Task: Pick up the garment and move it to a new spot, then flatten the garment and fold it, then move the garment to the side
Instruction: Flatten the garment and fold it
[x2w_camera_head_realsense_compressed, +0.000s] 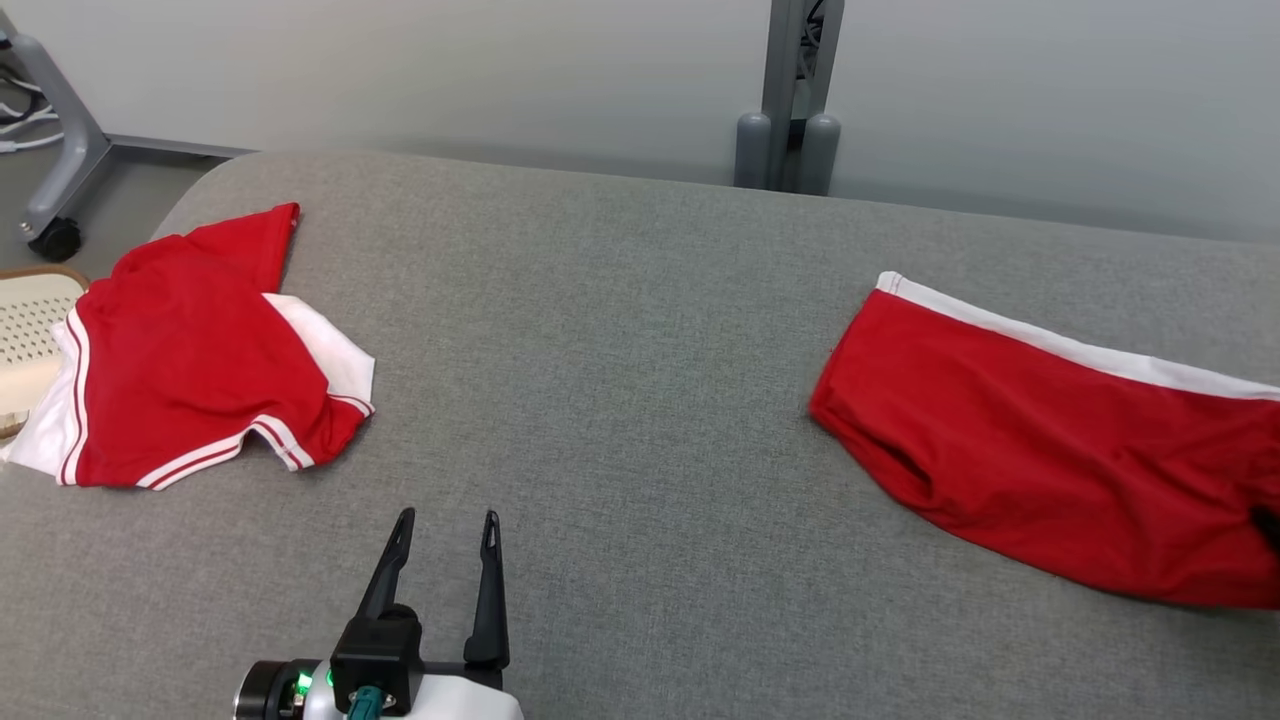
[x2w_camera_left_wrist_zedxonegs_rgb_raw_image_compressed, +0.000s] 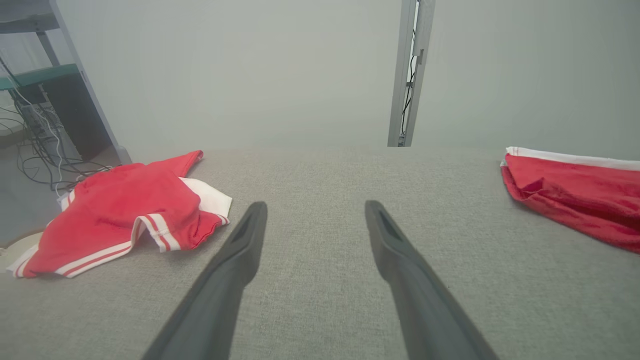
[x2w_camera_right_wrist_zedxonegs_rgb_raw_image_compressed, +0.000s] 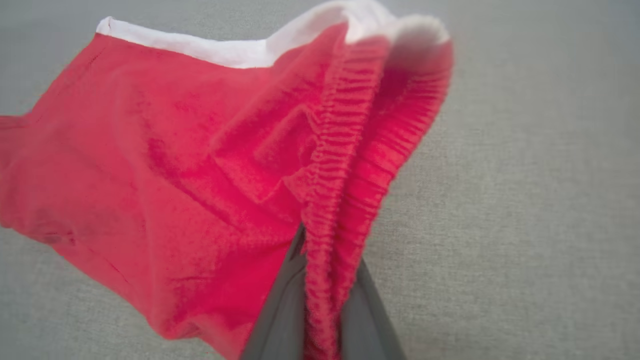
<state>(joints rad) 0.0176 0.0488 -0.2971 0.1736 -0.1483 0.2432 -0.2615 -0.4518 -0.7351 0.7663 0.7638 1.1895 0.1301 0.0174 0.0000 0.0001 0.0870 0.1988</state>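
The garment (x2w_camera_head_realsense_compressed: 1040, 450) is a pair of red shorts with a white side stripe, lying on the grey cloth-covered table (x2w_camera_head_realsense_compressed: 640, 350) at the right. It also appears at the right edge of the left wrist view (x2w_camera_left_wrist_zedxonegs_rgb_raw_image_compressed: 575, 195). In the right wrist view my right gripper (x2w_camera_right_wrist_zedxonegs_rgb_raw_image_compressed: 327, 280) is shut on the gathered elastic waistband of the garment (x2w_camera_right_wrist_zedxonegs_rgb_raw_image_compressed: 175, 165), which bunches up between the two fingers. My left gripper (x2w_camera_head_realsense_compressed: 447, 520) hovers open over bare table near the front, left of centre, with nothing between its fingers (x2w_camera_left_wrist_zedxonegs_rgb_raw_image_compressed: 315, 207).
A red shirt with white trim (x2w_camera_head_realsense_compressed: 190, 370) lies crumpled at the table's left end (x2w_camera_left_wrist_zedxonegs_rgb_raw_image_compressed: 125, 215). A beige perforated object (x2w_camera_head_realsense_compressed: 30, 320) sits beyond the left edge. A grey post (x2w_camera_head_realsense_compressed: 790, 100) stands behind the table, and a wheeled stand leg (x2w_camera_head_realsense_compressed: 60, 150) is at the far left.
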